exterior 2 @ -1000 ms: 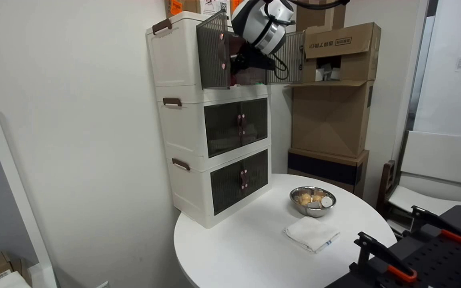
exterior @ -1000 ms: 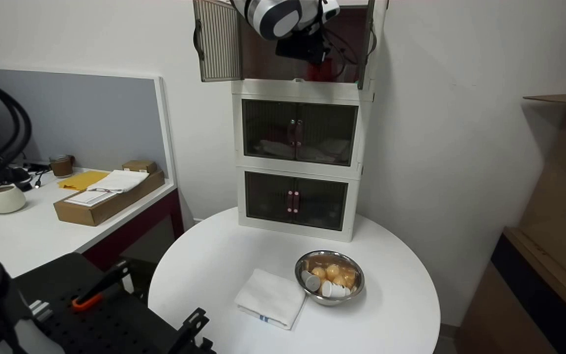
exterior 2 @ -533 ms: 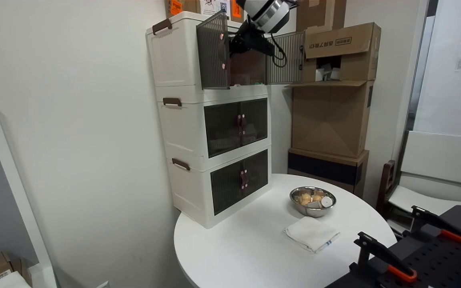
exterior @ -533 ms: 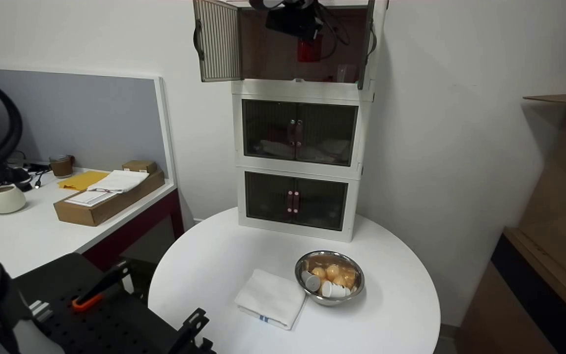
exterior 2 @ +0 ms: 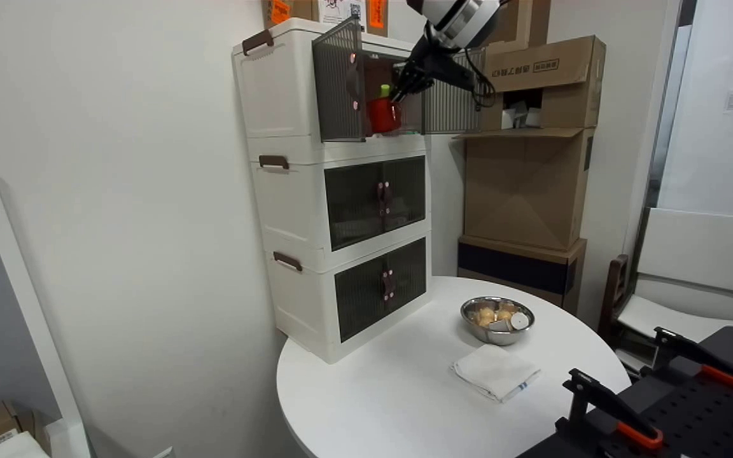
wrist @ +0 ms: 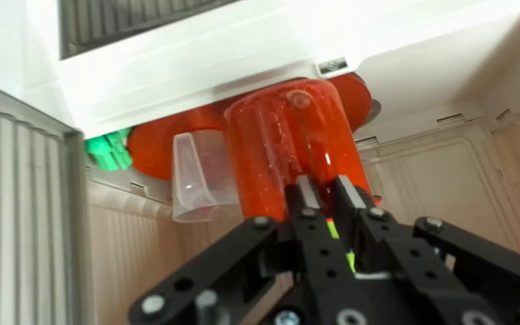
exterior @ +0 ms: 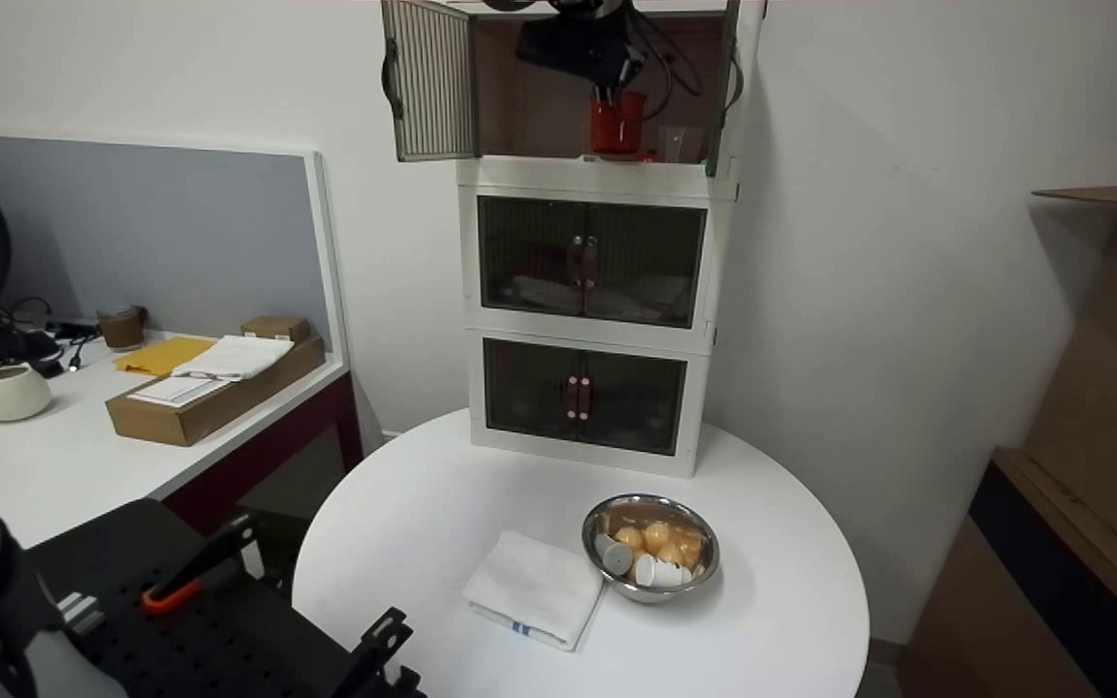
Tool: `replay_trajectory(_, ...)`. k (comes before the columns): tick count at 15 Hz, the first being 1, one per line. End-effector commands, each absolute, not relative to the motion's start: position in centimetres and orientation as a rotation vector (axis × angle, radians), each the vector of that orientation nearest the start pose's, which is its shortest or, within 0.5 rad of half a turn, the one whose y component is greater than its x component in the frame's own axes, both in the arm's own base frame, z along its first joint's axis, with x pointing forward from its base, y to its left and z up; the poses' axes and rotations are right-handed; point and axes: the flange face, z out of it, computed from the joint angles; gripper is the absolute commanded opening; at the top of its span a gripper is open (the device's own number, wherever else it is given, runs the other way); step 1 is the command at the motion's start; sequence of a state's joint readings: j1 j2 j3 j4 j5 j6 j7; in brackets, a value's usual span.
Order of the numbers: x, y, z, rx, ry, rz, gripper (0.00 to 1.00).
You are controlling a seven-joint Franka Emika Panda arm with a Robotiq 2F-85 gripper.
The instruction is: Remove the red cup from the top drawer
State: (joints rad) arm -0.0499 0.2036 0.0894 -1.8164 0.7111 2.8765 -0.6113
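Observation:
The red cup (exterior: 617, 126) is in the front part of the top drawer (exterior: 520, 173), whose doors stand open. It also shows in another exterior view (exterior 2: 382, 116), with a lime-green part (exterior 2: 384, 90) above its rim. My gripper (exterior: 605, 95) reaches down to it from the front. In the wrist view the gripper (wrist: 322, 185) is closed to a narrow gap, with dark red between the fingers, apparently the handle side of the cup (wrist: 260, 158). The exact contact is partly hidden. The cup's base overlaps the drawer's front lip (wrist: 287, 36); I cannot tell whether they touch.
Inside the drawer are a clear plastic cup (wrist: 203, 180), a red round plate (wrist: 151, 149) and a green piece (wrist: 109, 151). The open doors (exterior: 432, 87) (exterior 2: 340, 83) flank the opening. A metal bowl of food (exterior: 646, 589) and a folded cloth (exterior: 534, 591) lie on the table.
The gripper and cup first rose, then came lower and forward toward the drawer's front. The cup moved with the gripper and now shows past the door in both exterior views.

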Motion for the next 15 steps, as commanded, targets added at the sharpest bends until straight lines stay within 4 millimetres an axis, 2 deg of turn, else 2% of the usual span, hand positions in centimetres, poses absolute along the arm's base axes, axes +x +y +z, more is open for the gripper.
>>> replay_trajectory(1,60.7,-4.2,52.2,-2.702,0.017,-1.326,0.04)
replay_trajectory(5,56.4,-6.4,51.9,-2.749,0.123,-1.378,0.04)
replay_trajectory(9,53.2,-7.3,50.7,-2.746,0.232,-1.360,0.04)
replay_trajectory(11,52.4,-7.9,48.7,-2.778,0.260,-1.451,0.04)
replay_trajectory(15,51.2,-9.7,44.6,-2.757,0.438,-1.648,0.04)
